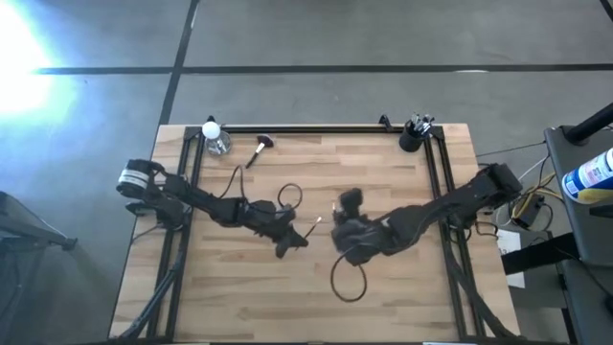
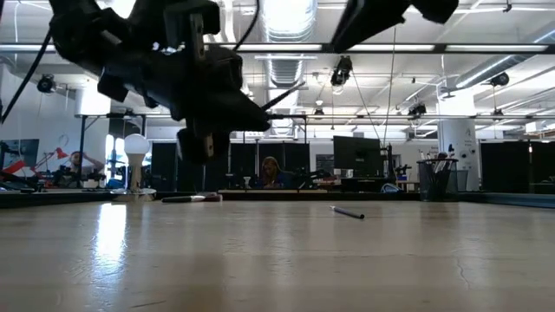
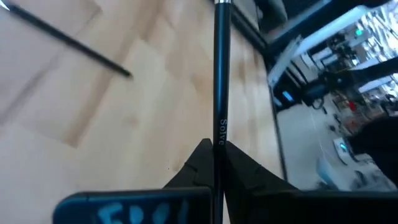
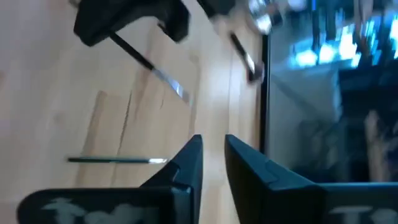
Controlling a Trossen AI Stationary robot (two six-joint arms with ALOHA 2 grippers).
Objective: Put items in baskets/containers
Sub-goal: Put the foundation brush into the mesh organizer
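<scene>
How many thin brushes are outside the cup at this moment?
2. One thin brush is clamped in the left gripper; another thin brush lies flat on the table. More may be hidden under the arms.

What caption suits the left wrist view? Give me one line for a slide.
Left gripper shut on a thin black brush, above the wooden table where another thin brush lies.
</scene>
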